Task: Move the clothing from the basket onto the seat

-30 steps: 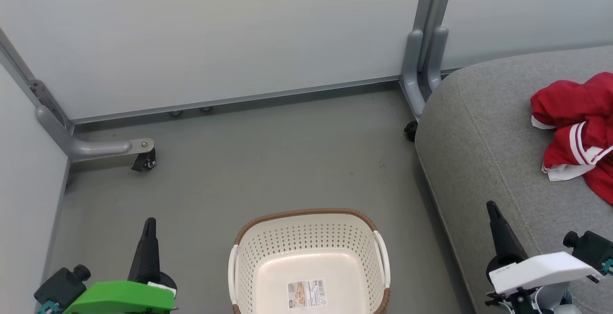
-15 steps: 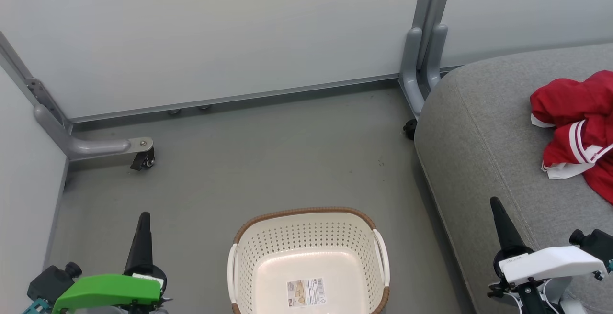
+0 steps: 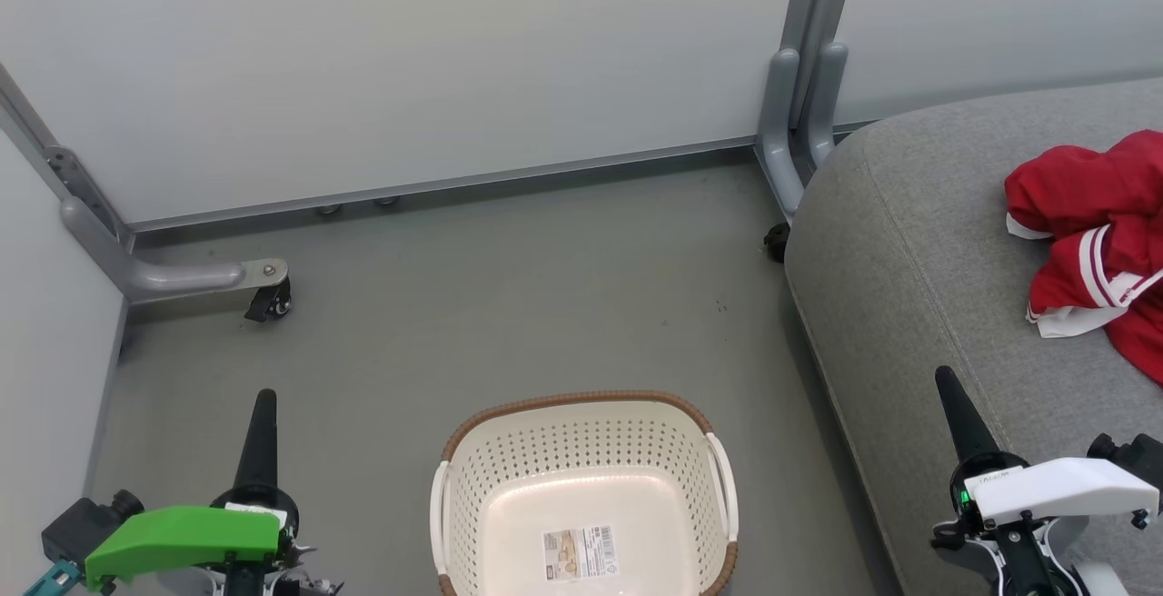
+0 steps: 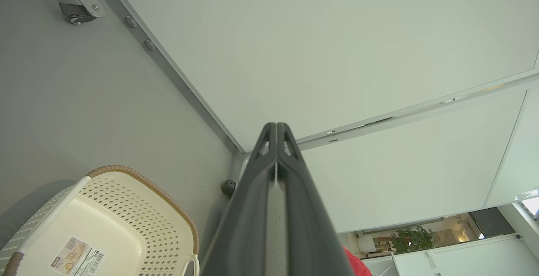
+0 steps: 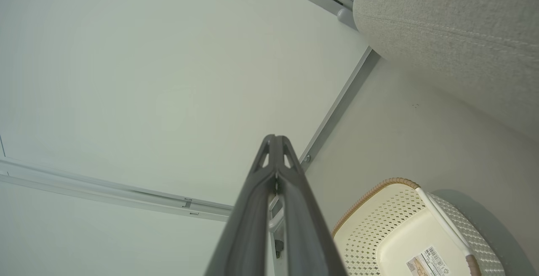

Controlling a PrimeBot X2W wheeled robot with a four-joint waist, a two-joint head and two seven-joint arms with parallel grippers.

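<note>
The red clothing (image 3: pixel 1099 242) with white stripe trim lies crumpled on the grey seat (image 3: pixel 918 251) at the right, partly cut off by the picture's edge; a red sliver of it (image 4: pixel 356 263) peeks out in the left wrist view. The cream basket (image 3: pixel 581 487) with its brown rim stands on the floor at bottom centre, holding nothing but a label in its base, and appears again as the basket (image 4: pixel 105 221) and the basket (image 5: pixel 404 229) in both wrist views. My left gripper (image 3: pixel 263 401) is shut at lower left, my right gripper (image 3: pixel 945 378) shut at lower right over the seat's near edge (image 5: pixel 446 27). Both hold nothing.
Pale partition panels (image 3: pixel 409 60) close off the back and left, standing on grey metal feet with castors (image 3: pixel 268 301). A grey post base (image 3: pixel 800 124) stands by the seat's far corner. Grey floor (image 3: pixel 509 305) lies between the panels, basket and seat.
Both grippers have moved slightly up the head view, the left one also shifting left. The head camera has tilted slightly. The clothing and basket stay put.
</note>
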